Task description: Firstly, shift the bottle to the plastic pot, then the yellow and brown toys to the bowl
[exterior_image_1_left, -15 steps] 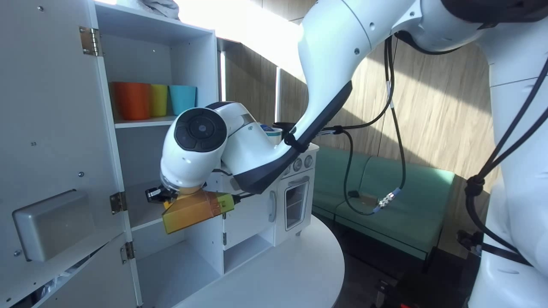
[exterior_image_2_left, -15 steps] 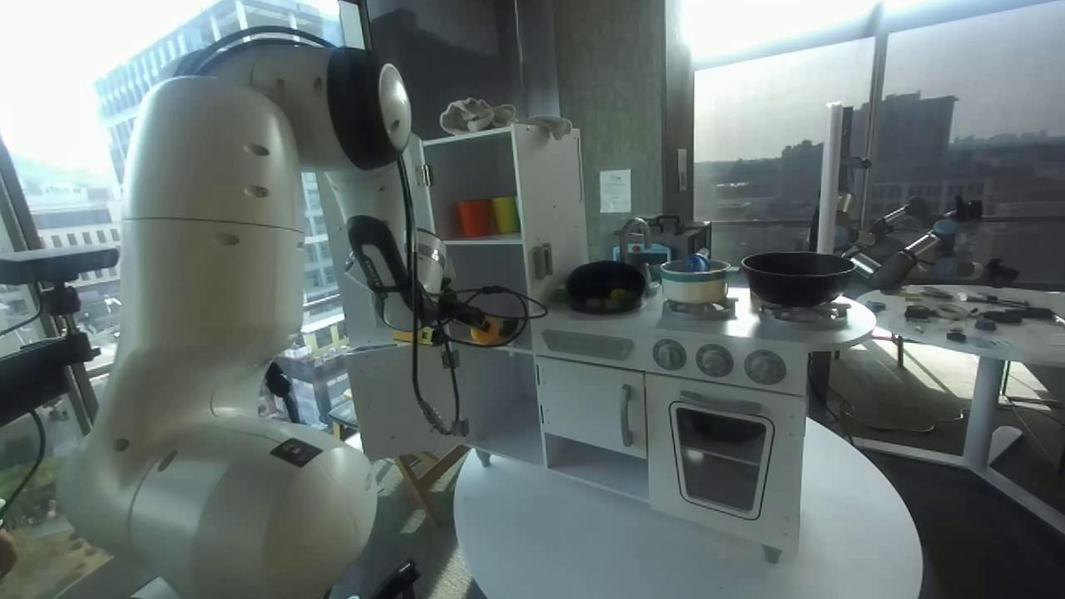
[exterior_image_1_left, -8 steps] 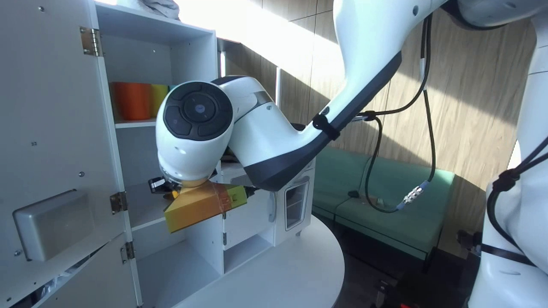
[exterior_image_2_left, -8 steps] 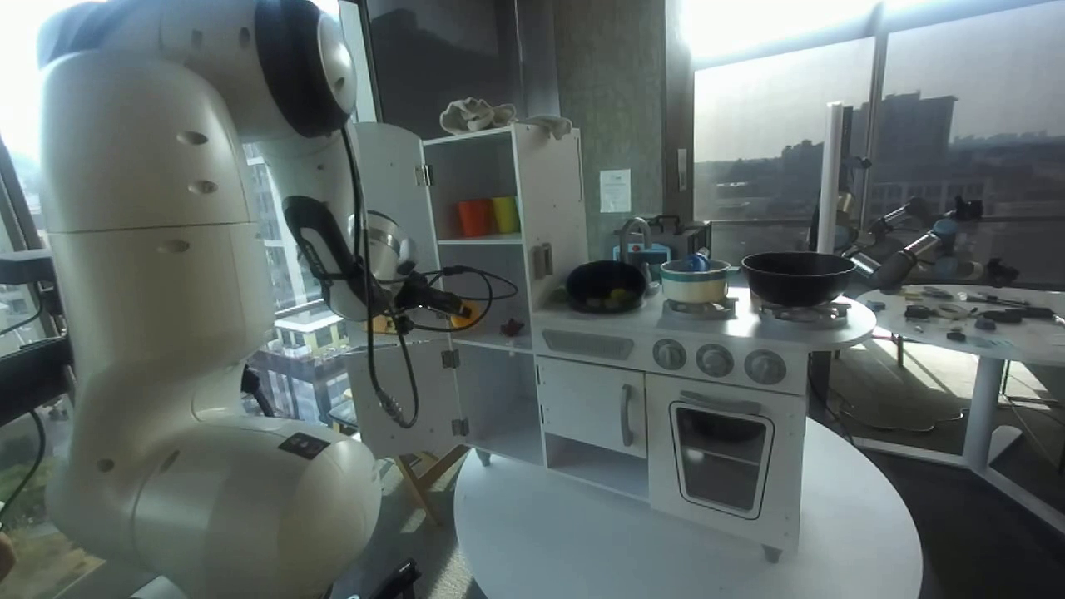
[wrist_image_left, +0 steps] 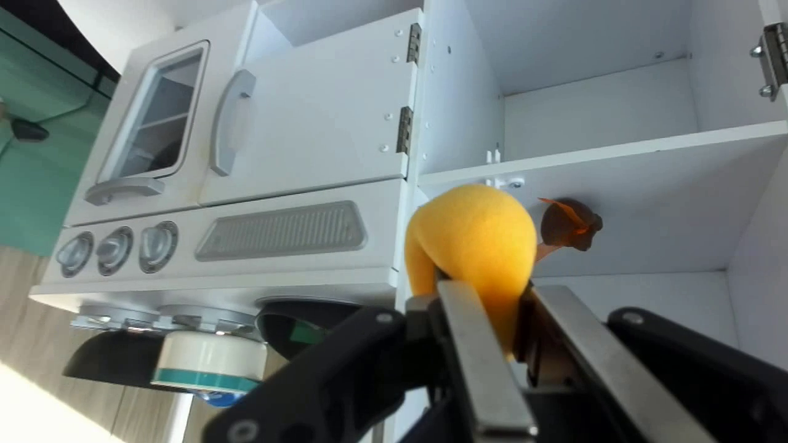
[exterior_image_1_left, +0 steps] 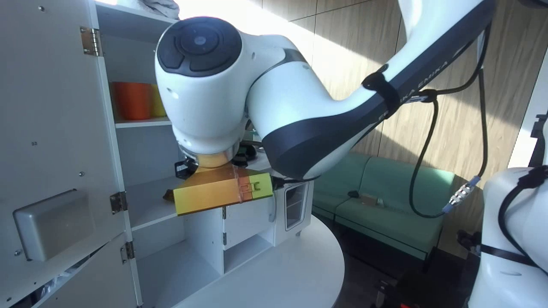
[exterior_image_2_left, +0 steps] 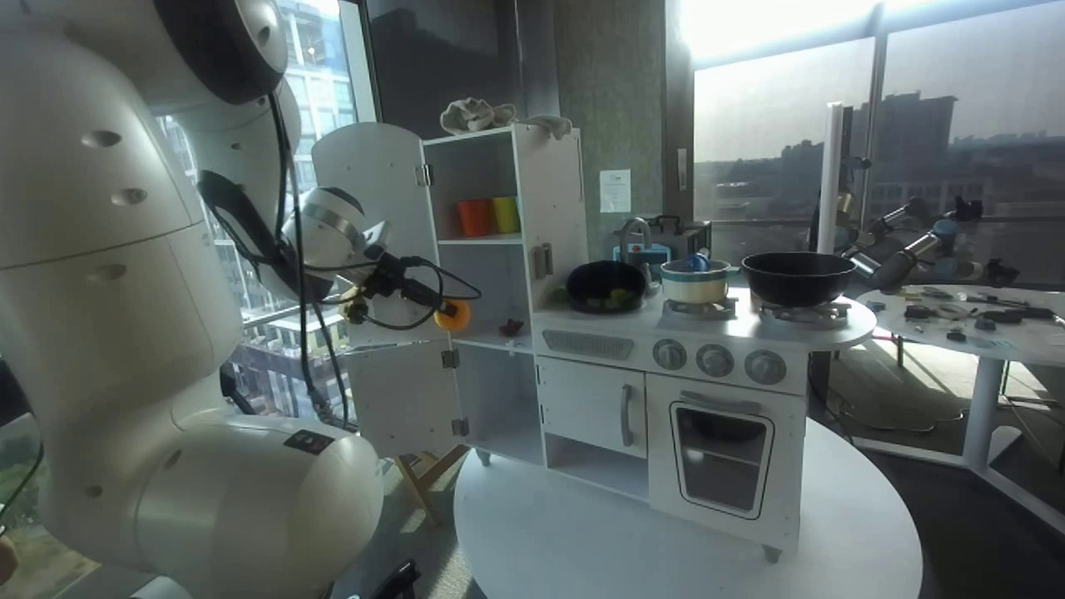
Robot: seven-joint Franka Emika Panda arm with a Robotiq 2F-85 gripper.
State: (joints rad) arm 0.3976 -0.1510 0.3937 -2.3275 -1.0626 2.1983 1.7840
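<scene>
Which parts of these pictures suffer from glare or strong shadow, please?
In an exterior view, glare whitens the top of the window; in an exterior view, sunlight and shadow cross the wood wall diagonally; in the wrist view, the lower-left corner is overexposed, though the yellow toy shows clearly.

We see sunlight slant across a far wooden wall (exterior_image_1_left: 355, 25) behind a green sofa (exterior_image_1_left: 389, 176); in an exterior view, windows (exterior_image_2_left: 782, 108) stand far right.

Round toy (wrist_image_left: 483, 227) is yel, small toy (wrist_image_left: 559, 229) brn/orange, bottle (exterior_image_2_left: 696, 264) blue, pot (exterior_image_2_left: 695, 293) off-wht & teal-banded.
</scene>
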